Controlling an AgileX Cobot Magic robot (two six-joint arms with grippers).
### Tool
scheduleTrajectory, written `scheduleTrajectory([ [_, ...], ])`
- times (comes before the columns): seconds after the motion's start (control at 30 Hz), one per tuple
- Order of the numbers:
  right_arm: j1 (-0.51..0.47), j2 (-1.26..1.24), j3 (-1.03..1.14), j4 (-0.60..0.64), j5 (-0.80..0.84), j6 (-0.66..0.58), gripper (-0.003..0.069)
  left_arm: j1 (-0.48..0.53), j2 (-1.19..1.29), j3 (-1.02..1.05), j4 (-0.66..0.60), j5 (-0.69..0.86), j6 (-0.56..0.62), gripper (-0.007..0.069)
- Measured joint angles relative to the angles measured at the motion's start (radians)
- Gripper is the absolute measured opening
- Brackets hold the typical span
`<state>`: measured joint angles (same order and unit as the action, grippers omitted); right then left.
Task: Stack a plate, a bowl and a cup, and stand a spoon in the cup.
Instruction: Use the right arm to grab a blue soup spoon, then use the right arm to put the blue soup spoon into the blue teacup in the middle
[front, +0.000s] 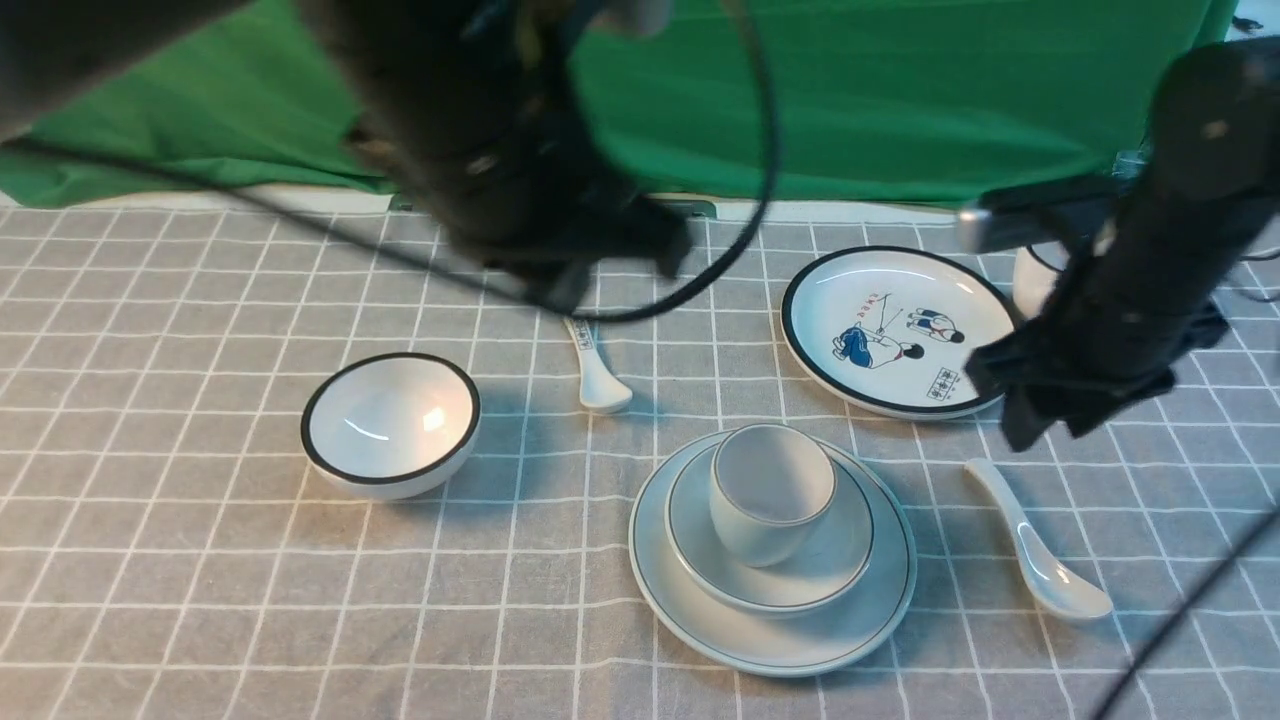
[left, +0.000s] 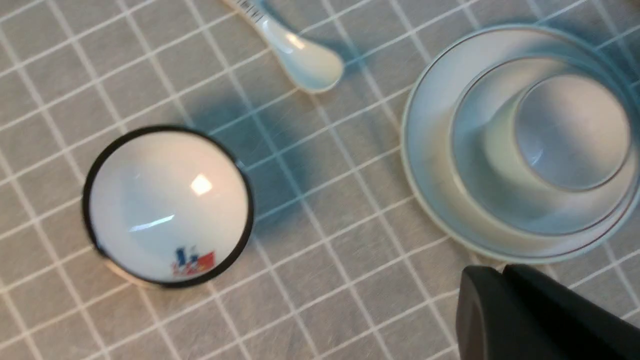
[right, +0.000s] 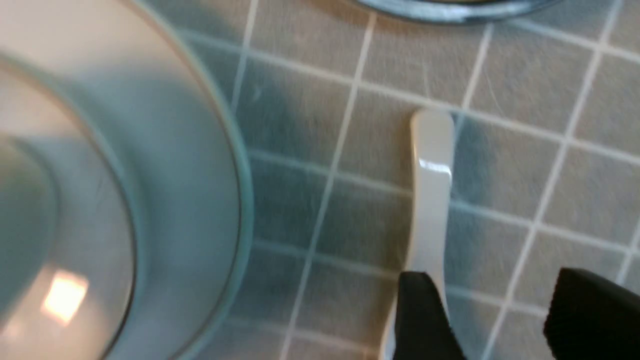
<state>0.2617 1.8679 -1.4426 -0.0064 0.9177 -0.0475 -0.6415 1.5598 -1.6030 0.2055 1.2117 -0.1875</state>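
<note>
Tablecloth (front: 200, 600): grey with a white grid, covering the whole table.
Plate (front: 780, 645): flat on the cloth at front centre-right, at the bottom of the stack.
Cartoon plate (front: 850, 285): black-rimmed, behind the stack and apart from it.
Black-rimmed bowl (front: 390, 425): upright on the left, well apart from the stack.
Bowl (front: 800, 585): sits centred on the plate.
Left gripper (left: 500, 275): raised above the cloth near the plate's edge, fingers pressed together with nothing between them.
Right gripper (right: 492, 275): low over the spoon's handle, fingers spread apart, only cloth in the gap, one finger overlapping the handle; whether it touches is unclear.
Cup (front: 770, 495): upright in the bowl, empty.
Spoon (front: 1035, 545): lies on the cloth just right of the plate, scoop toward the front.
Short spoon (front: 597, 375): lies behind the stack, printed marks on its handle.
</note>
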Motion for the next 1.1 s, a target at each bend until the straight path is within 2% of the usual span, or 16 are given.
scheduleTrajectory([
  [0.17,0.000,0.123,-0.047,-0.001,-0.009,0.007,0.0387,0.000,-0.119,0.132,0.031,-0.001,-0.023,0.0010],
  [0.4,-0.008,0.201,-0.049,-0.001,-0.015,0.010,0.0385,0.000,-0.214,0.182,0.077,-0.006,-0.070,0.0010],
  [0.47,-0.008,0.218,-0.049,-0.002,-0.021,0.010,0.0349,0.000,-0.226,0.182,0.091,-0.010,-0.077,0.0010],
  [0.6,-0.008,0.225,-0.049,0.001,-0.049,0.004,0.0173,0.000,-0.229,0.183,0.098,-0.011,-0.077,0.0010],
  [0.83,-0.002,0.088,-0.030,0.006,-0.072,-0.007,0.0184,0.000,-0.229,0.183,0.102,-0.011,-0.080,0.0010],
  [0.93,0.037,-0.096,0.056,0.001,-0.201,-0.014,0.0184,0.000,-0.229,0.183,0.102,-0.011,-0.080,0.0010],
  [0.97,0.080,-0.218,0.140,0.000,-0.360,-0.007,0.0184,0.000,-0.229,0.183,0.105,-0.014,-0.080,0.0010],
  [1.0,0.112,-0.292,0.202,0.006,-0.467,0.013,0.0184,0.000,-0.229,0.183,0.105,-0.021,-0.080,0.0010],
  [1.03,0.126,-0.320,0.229,0.006,-0.489,0.016,0.0184,0.000,-0.229,0.183,0.105,-0.022,-0.080,0.0010],
  [1.1,0.202,-0.446,0.375,0.016,-0.751,0.047,0.0184,0.000,-0.229,0.183,0.107,-0.041,-0.081,0.0010],
])
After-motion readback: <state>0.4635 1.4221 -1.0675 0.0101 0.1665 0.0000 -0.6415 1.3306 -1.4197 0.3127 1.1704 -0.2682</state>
